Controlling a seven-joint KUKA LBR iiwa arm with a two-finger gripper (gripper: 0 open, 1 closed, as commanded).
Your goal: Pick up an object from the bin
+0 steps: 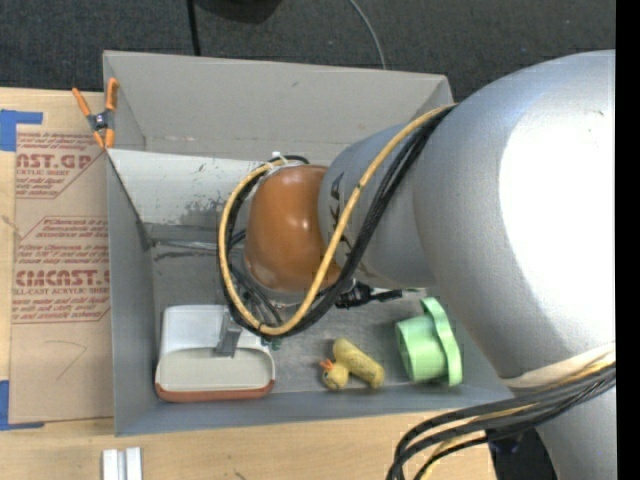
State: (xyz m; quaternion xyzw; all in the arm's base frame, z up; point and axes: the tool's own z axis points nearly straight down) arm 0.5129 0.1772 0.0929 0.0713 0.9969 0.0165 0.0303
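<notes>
Camera view: hand [229,340] over white rounded box [190,360], reddish-brown base edge.

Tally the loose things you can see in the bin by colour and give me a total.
White flat box, reddish-brown edge: 1
Yellow knobbly piece, orange end: 1
Green spool-like piece: 1
Total: 3 in sight; the arm may hide more.
</notes>
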